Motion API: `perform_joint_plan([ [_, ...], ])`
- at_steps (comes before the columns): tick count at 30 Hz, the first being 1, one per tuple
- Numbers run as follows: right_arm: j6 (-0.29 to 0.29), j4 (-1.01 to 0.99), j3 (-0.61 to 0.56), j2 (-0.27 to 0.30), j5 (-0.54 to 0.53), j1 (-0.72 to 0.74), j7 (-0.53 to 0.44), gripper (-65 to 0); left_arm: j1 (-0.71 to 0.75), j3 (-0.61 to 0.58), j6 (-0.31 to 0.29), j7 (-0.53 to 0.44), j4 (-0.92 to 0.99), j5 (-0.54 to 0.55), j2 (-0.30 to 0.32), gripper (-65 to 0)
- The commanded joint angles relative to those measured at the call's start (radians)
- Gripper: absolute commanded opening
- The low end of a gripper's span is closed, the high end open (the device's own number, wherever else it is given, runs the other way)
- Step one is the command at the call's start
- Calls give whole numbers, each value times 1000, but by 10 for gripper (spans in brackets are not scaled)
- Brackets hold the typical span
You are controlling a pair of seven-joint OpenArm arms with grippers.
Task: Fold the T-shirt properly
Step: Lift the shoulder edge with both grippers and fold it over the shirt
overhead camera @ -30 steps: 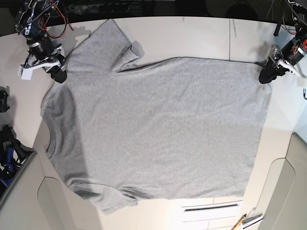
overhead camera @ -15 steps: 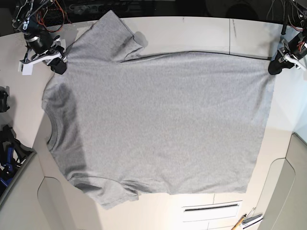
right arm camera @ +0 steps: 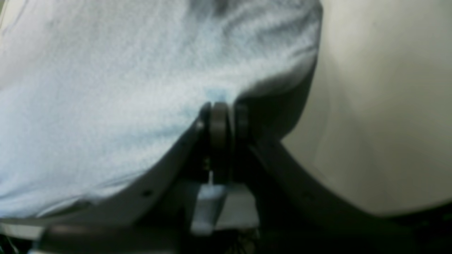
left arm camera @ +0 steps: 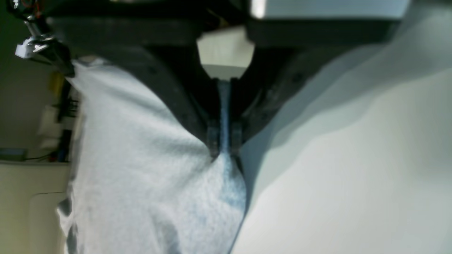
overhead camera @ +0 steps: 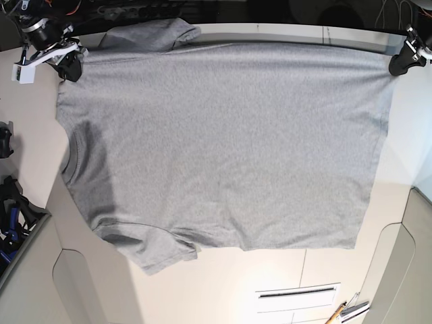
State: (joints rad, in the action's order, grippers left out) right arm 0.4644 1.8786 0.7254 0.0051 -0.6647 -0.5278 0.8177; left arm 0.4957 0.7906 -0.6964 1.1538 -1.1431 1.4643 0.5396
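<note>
Both grippers, left gripper [overhead camera: 399, 65] and right gripper [overhead camera: 65, 67], now pinch the T-shirt [overhead camera: 223, 142]; its far edge has lifted (taut), so you can start folding.

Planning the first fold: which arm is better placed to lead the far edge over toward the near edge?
Neither clearly. The left gripper pinches the T-shirt at its hem corner, the right gripper at the shoulder; the edge between is taut, so both should probably move together.
</note>
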Motion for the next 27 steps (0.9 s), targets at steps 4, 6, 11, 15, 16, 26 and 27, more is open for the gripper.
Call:
perform_joint_plan([
  [4,-4,60,15,11,-24,-56,-3,-650,53,81,-2,3,-10,19,28,-650],
  [6,-4,86,15,11,-24,-85,-1,-650,76,107,-2,4,-10,19,29,-650],
  [11,-4,163,15,11,-24,-153,3,-650,117,127,-2,18,-15,19,28,-650],
  [15,-4,201,15,11,-25,-161,1,-650,119,127,-2,11,-49,19,28,-650],
  [16,-4,202,15,11,-33,-156,1,-650,119,127,-2,5,-64,19,27,-650],
  [26,-4,200,14,11,-21,-11,2,-650,14,117,-2,-5,-169,19,29,-650],
  [27,-4,199,14,11,-15,5,2,-650,4,108,-2,-5,-169,19,29,-650],
])
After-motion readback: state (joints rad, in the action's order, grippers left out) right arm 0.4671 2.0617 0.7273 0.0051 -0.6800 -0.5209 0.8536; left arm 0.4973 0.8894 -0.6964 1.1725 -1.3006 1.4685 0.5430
